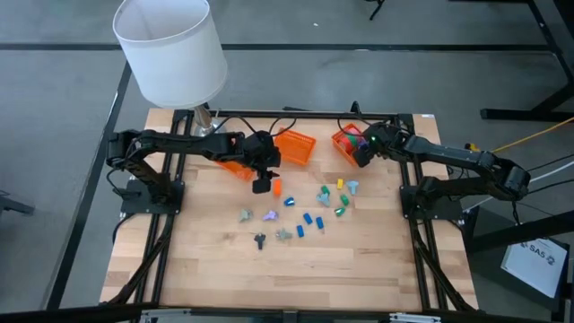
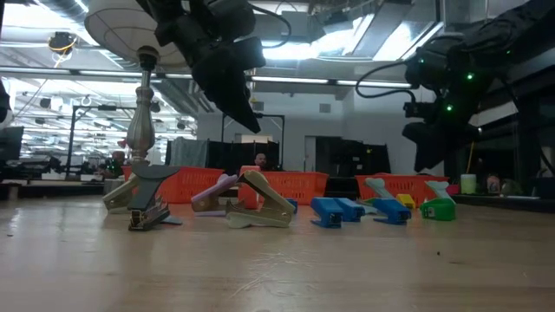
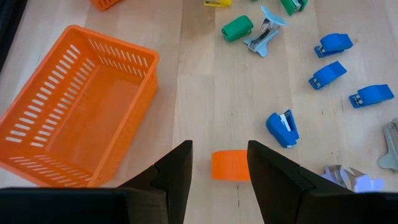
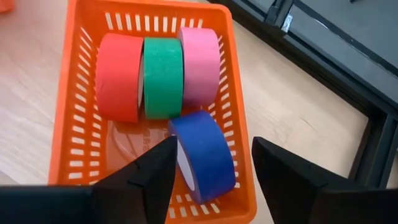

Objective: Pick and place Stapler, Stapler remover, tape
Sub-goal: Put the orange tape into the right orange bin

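Holding four tape rolls, right orange basket; left basket bare.

Overhead, table-level and two close wrist views.

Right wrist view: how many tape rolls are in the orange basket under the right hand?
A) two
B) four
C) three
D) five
B: the orange basket holds four rolls: a red roll, a green roll and a pink roll standing side by side, and a blue roll lying nearest the open right hand.
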